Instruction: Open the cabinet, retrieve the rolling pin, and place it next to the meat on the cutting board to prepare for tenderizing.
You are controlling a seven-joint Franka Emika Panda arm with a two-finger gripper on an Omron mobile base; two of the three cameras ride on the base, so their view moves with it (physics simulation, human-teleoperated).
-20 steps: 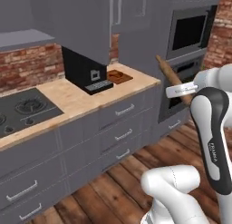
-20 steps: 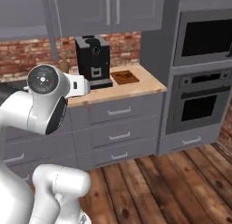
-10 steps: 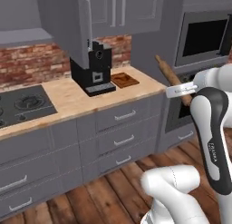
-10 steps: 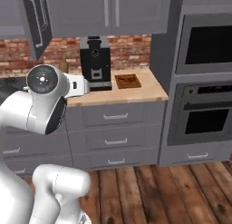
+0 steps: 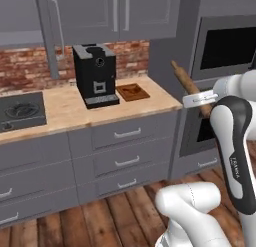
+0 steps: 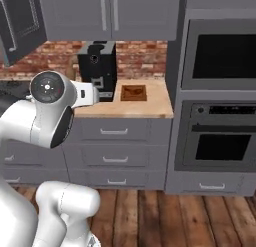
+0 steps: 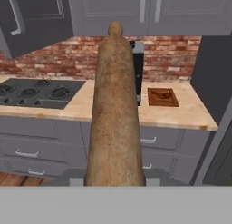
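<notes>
Transport is underway: across the last second the whole kitchen is sliding sideways in both base views, so the base is driving, bringing the small squarish brown wooden cutting board (image 5: 132,92) with its dark reddish meat (image 6: 133,90) closer to centre. The gripper (image 5: 204,100) is clamping the long brown wooden rolling pin (image 7: 115,119) between narrowly parted fingers, carrying it in the air well short of the board. The tall grey cabinet door (image 6: 20,21) is hanging open, so only the placing is remaining.

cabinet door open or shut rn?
Open. The cabinet door stands swung out from the wall run, outer face showing, left of the coffee machine.

Brown wooden rolling pin (image 7: 114,114), black coffee machine (image 5: 95,74), red brick wall (image 5: 22,70), grey cabinet (image 5: 52,16), pale wooden counter (image 5: 65,108).
</notes>
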